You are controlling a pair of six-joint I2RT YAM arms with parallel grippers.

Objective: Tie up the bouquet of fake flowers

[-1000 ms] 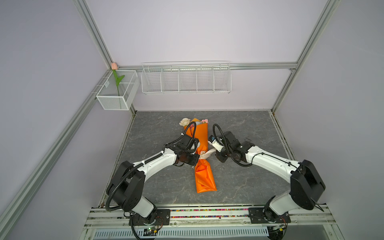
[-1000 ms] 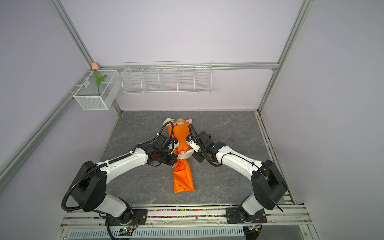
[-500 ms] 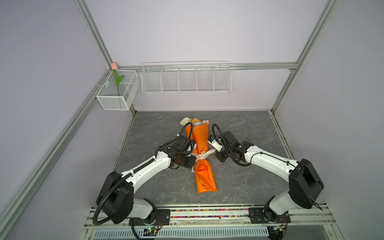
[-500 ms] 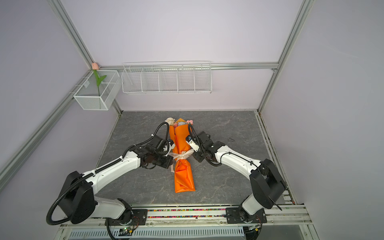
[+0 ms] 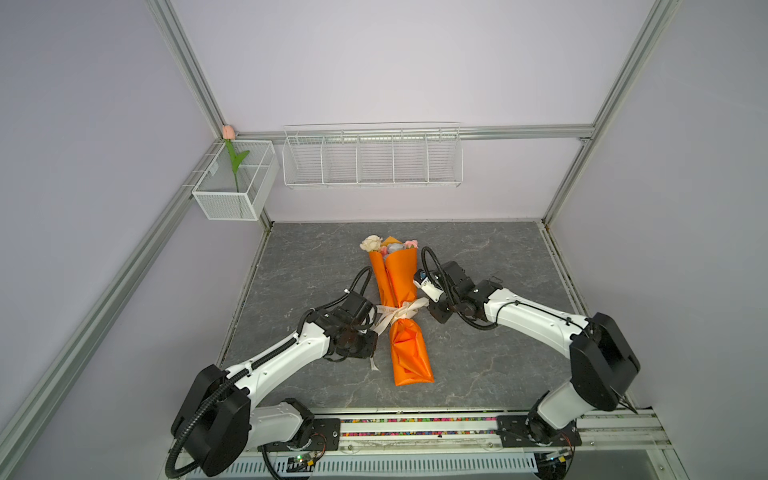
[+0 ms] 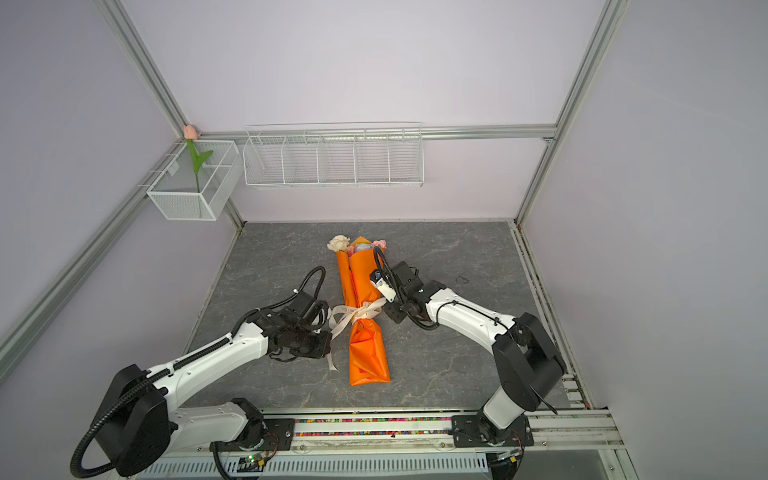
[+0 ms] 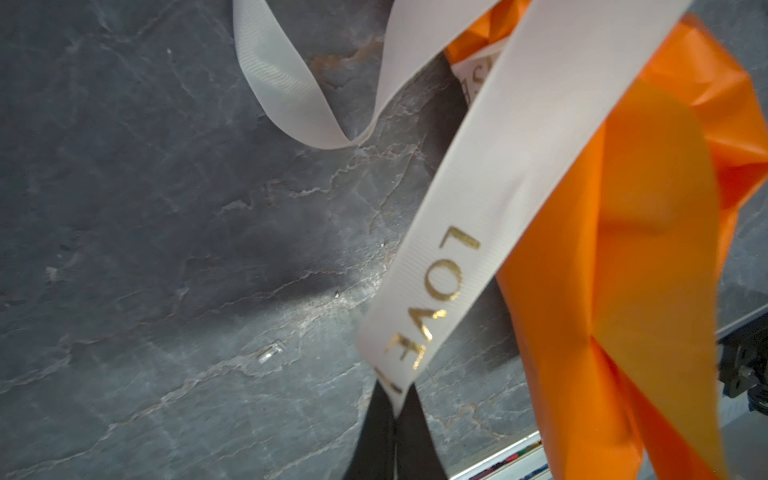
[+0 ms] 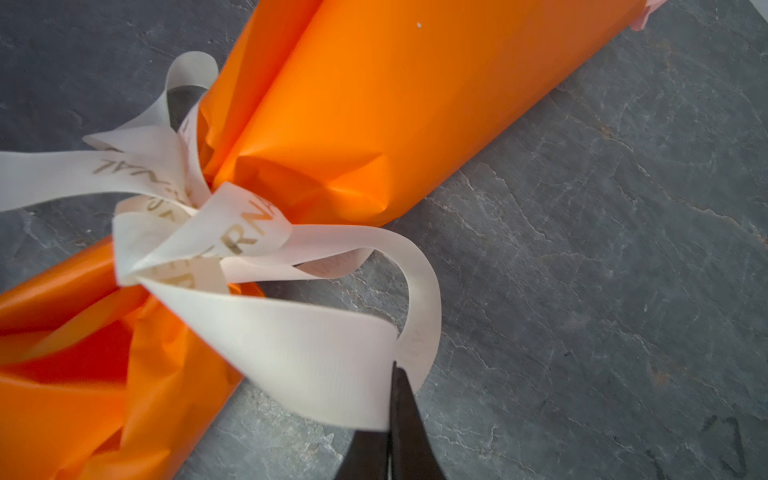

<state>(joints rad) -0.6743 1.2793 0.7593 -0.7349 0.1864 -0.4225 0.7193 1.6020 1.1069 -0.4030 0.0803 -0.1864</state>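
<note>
Tabletop: grey, stone-veined, closed in by pale lilac panels on three sides. Both arms reach in from the near rail and meet at the middle.

Wire rack: white, fixed to the back wall, five compartments.

Mesh basket: white, hung at the back left corner.

Bouquet of fake flowers: lies flat at mid-tabletop between the two arms. Its heads point toward the back wall and its stem end toward the robot's base. Orange wrapping paper covers nearly all of it. Cream and pink blooms show at the far end. The paper is cinched at the waist.

Ribbon: cream with gold lettering, knotted around the waist, with loops out to either side. A short tail hangs beside the left arm's wrist in both top views.

Tulip: pink, with one green leaf, upright in the mesh basket.

Left tool: jaws closed on a ribbon strand lettered "LOVE". The strand runs straight from the tips to the bundle.

Right tool: jaws closed, pinching the wide ribbon loop on its side of the knot, close above the tabletop.
</note>
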